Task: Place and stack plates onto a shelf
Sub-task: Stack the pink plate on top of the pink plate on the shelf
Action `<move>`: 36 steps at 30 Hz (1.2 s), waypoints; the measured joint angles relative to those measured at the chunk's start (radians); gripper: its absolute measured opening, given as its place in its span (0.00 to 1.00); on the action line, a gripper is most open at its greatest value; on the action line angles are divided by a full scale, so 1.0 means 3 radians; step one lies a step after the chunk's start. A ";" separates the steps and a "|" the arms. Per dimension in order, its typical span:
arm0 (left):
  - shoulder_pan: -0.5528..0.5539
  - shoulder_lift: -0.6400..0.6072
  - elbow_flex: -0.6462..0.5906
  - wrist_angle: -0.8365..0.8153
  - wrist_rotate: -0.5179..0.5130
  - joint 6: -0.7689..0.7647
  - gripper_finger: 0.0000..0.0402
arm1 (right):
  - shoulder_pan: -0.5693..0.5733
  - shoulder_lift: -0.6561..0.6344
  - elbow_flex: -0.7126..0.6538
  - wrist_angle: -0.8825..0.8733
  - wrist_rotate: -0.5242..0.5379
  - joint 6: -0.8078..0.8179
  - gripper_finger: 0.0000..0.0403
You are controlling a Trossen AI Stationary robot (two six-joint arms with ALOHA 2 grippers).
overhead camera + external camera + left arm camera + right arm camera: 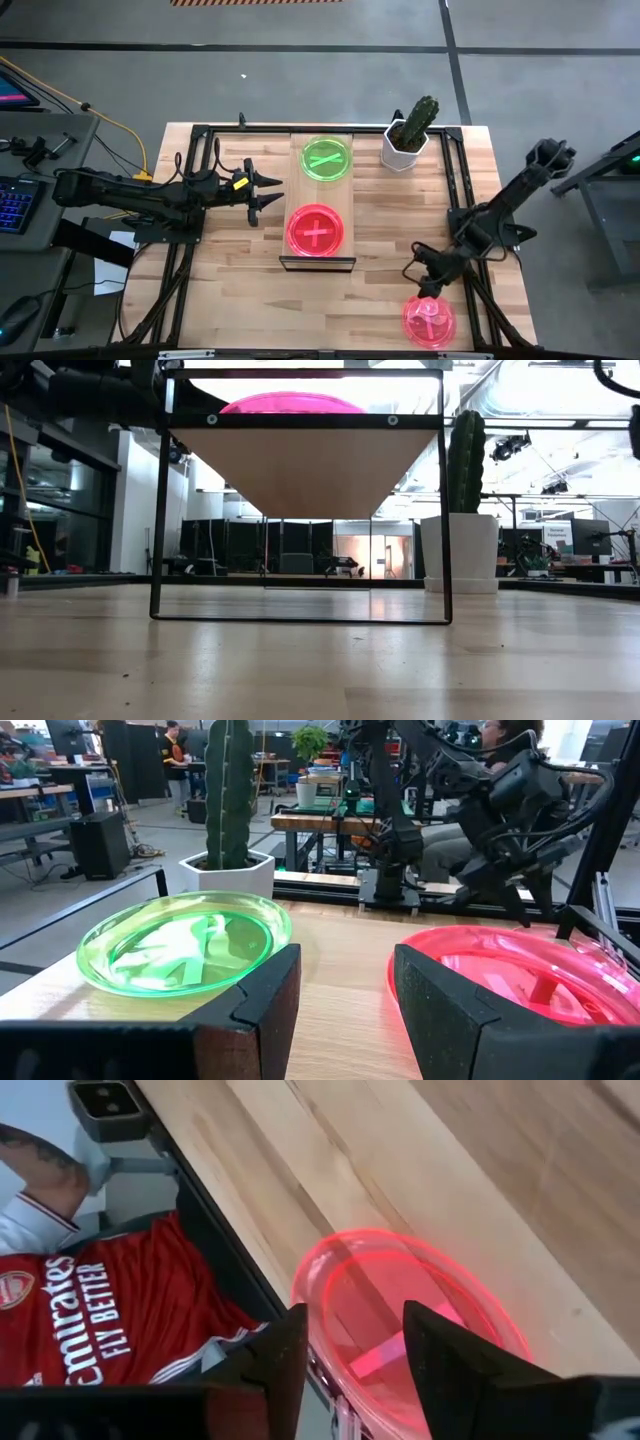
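Note:
On the shelf (318, 262), a light-wood plank on a dark frame, a neon green plate (326, 158) lies at the far end and a pink-red plate (317, 231) at the near end. Both lie flat, and the left wrist view shows the green plate (185, 940) and the pink-red plate (530, 975). My left gripper (268, 192) (345, 990) is open, level with the shelf's left side and apart from both plates. Another pink-red plate (428, 320) (410, 1315) lies flat on the table near its right near corner. My right gripper (428, 287) (355, 1350) is open above it, pointing down, and no touch shows.
A white pot with a cactus (408, 140) (458, 550) stands by the shelf's far right corner. A dark frame (190, 250) runs along the table's sides. A person in a red shirt (120, 1310) is beyond the table's near edge. Bare tabletop (390, 230) lies right of the shelf.

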 joint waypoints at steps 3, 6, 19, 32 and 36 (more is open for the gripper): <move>0.0000 0.0000 0.0000 0.0001 0.0000 0.0000 0.38 | 0.0056 0.0105 0.0000 0.0059 -0.0056 0.0107 0.27; 0.0000 0.0000 0.0000 0.0000 0.0000 0.0000 0.38 | 0.0102 0.0302 0.0000 0.0198 -0.0230 0.0131 0.16; 0.0000 0.0001 0.0000 0.0001 -0.0001 0.0004 0.38 | 0.0079 0.1373 0.0001 0.0876 -0.1075 0.0211 0.01; 0.0000 0.0001 0.0000 0.0001 -0.0001 0.0036 0.38 | -0.0328 0.1578 0.0023 0.0844 -0.0853 -0.0336 0.00; 0.0000 0.0001 0.0000 0.0001 -0.0001 0.0036 0.38 | -0.0603 0.1576 0.0023 0.0833 -0.0591 -0.0709 0.00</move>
